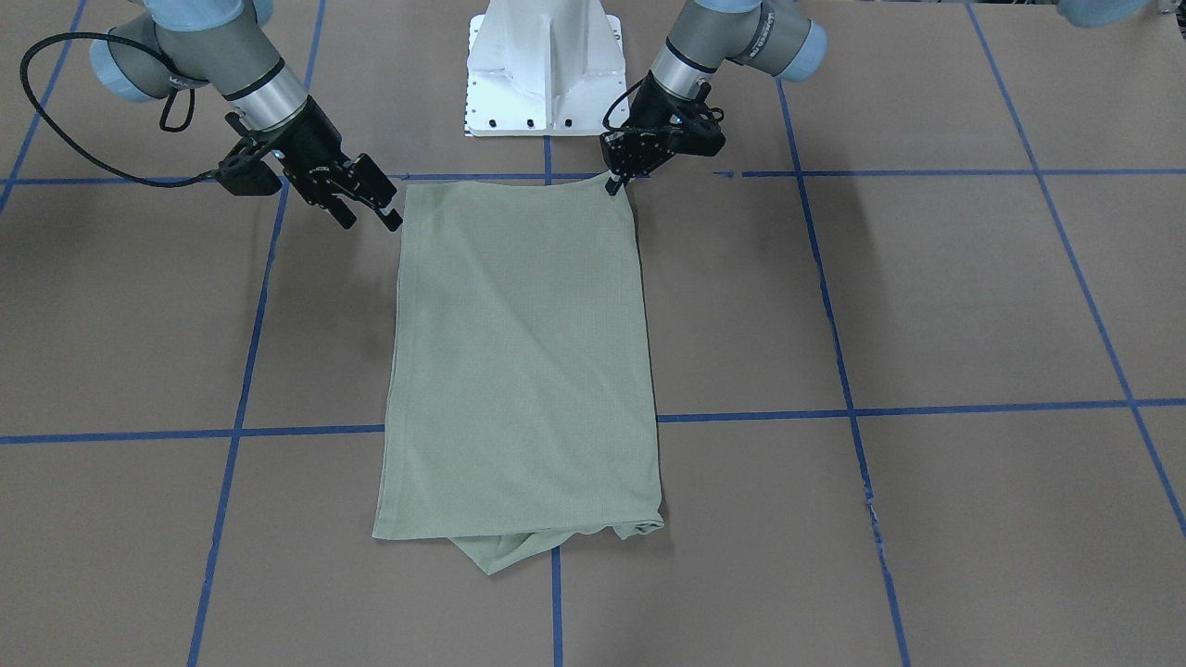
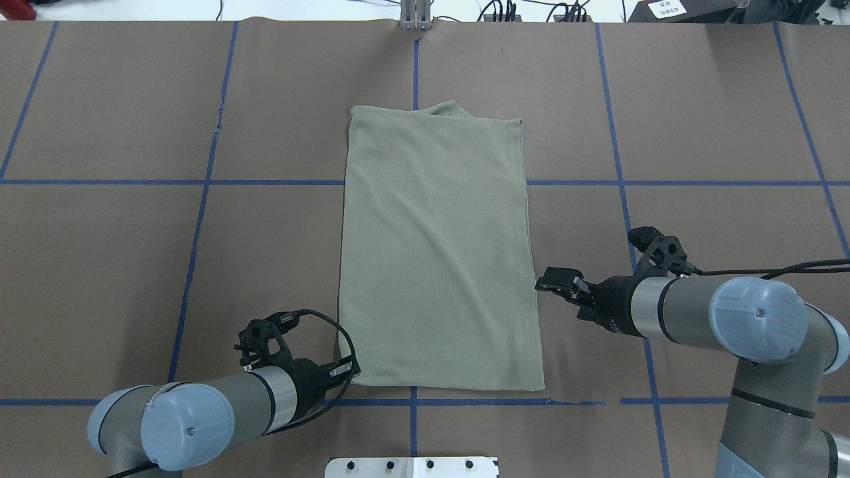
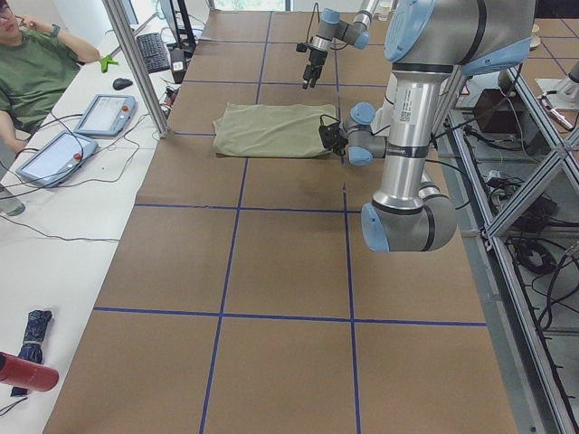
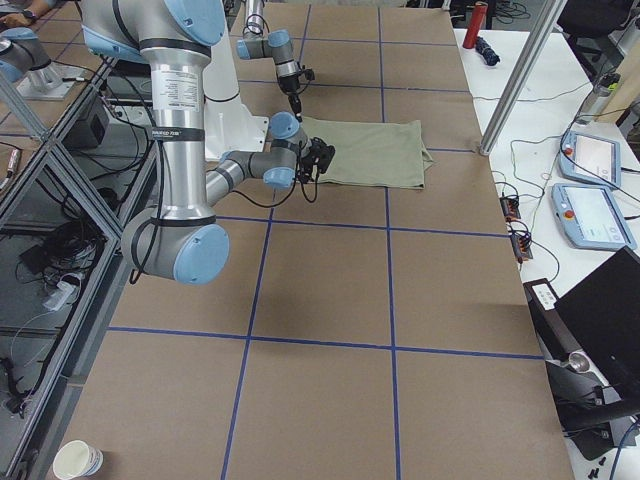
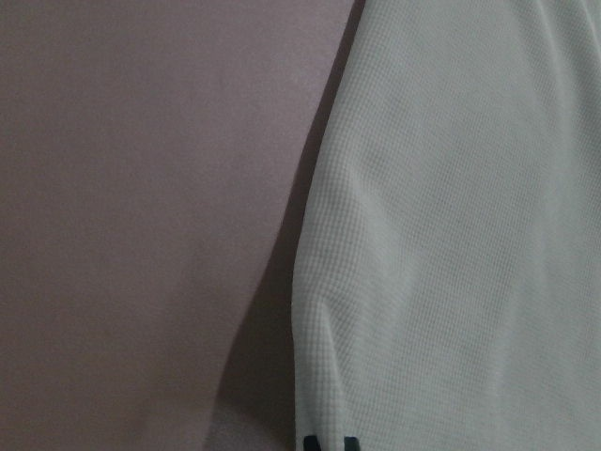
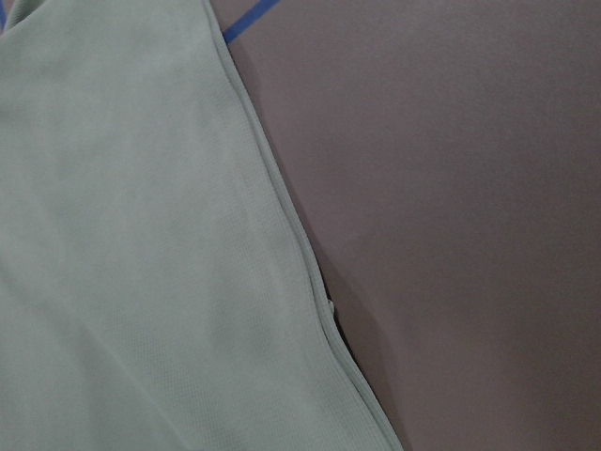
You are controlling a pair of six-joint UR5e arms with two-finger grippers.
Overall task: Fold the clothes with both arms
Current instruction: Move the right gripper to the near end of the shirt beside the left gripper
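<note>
My left gripper (image 1: 612,183) has its two fingers drawn close together on the near corner of the shirt (image 2: 438,252), on my left side, and the wrist camera there shows the dark fingertips (image 5: 313,442) right at the hem, with soft ripples in the knit running towards them. My right gripper (image 1: 372,220) stands with its fingers well spread and grips nothing. It hovers just beside the shirt's long edge on my right, a little way up from the near corner, with no contact that I can make out. The shirt itself is sage green, folded into a long narrow rectangle, and lies flat along the middle of the table (image 2: 133,265), running straight away from me. Its near short edge sits just past the blue tape (image 2: 199,182) line nearest the white pedestal (image 1: 542,74). At its far end a rumpled bit of fabric pokes out from under the top layer.
</note>
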